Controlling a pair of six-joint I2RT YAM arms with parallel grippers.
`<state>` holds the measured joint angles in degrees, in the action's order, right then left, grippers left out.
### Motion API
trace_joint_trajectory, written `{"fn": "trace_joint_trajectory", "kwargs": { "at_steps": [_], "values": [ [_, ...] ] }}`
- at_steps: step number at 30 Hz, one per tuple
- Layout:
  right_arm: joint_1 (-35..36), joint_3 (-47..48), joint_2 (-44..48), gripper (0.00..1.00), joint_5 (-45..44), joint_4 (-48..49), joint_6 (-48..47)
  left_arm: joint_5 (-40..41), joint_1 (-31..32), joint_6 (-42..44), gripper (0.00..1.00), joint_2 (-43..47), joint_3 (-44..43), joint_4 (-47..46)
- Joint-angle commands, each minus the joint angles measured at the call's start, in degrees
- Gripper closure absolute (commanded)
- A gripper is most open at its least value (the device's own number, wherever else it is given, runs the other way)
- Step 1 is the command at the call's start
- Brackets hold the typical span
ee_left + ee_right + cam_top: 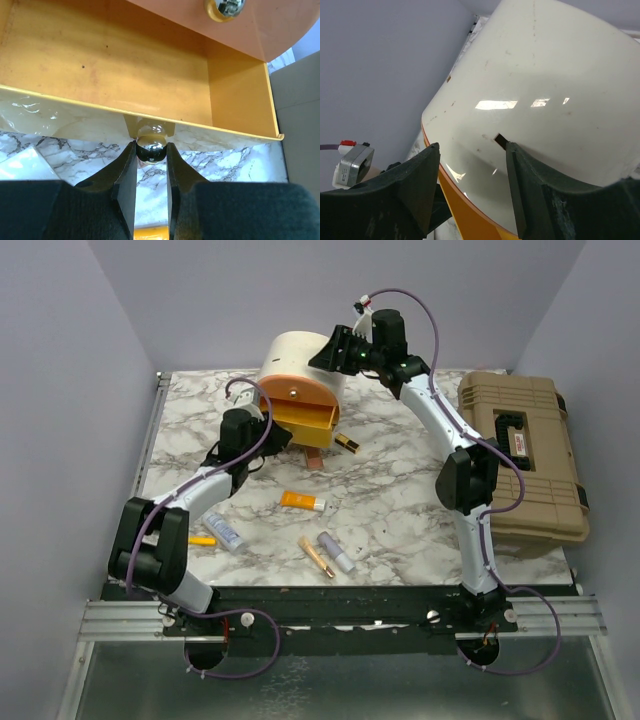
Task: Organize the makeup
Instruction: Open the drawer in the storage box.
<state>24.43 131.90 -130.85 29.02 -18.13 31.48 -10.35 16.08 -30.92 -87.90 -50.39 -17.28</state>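
The makeup lies loose on the marble table: an orange tube [302,502], a whitish tube [225,532], a yellow pen [202,540], a gold tube [316,556], a lilac tube [337,552], a black-and-gold tube [347,443] and a pink palette [315,460]. My left gripper [278,436] [151,145] is shut on the chrome knob [151,152] of the round case's lower orange drawer [125,65], which stands open and empty. My right gripper [330,350] [472,150] is open, its fingers astride the top of the cream shell [545,100]. No brushes show.
The cream-and-orange round case [298,365] stands at the back middle. A big tan toolbox [525,455] lies shut along the right edge. A second knob [225,7] sits on the drawer above. Grey walls enclose the table on three sides.
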Motion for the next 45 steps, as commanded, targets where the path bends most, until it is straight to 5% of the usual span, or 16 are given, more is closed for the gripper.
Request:
{"fn": "trace_joint_trajectory", "kwargs": {
  "at_steps": [1,16,22,35,45],
  "values": [
    [0.8,-0.3,-1.7,0.38,1.1,-6.4,-0.5,-0.7,-0.6,-0.1,0.97,4.6,2.1,0.1],
    [-0.8,-1.4,1.3,0.30,6.6,-4.8,1.1,-0.4,-0.4,-1.2,0.94,8.4,4.8,0.3],
    [-2.2,-0.6,5.2,0.24,7.3,-6.0,-1.4,-0.2,-0.4,-1.8,0.85,8.7,4.6,0.6],
    [-2.5,-26.7,20.1,0.27,-8.7,-2.8,-5.8,-2.5,-0.2,-2.8,0.79,10.5,5.1,1.8],
    [-2.5,-33.7,16.1,0.38,-14.0,-7.4,-7.9,-0.3,-0.3,-1.4,0.73,9.7,5.2,3.4]
  ]
}}
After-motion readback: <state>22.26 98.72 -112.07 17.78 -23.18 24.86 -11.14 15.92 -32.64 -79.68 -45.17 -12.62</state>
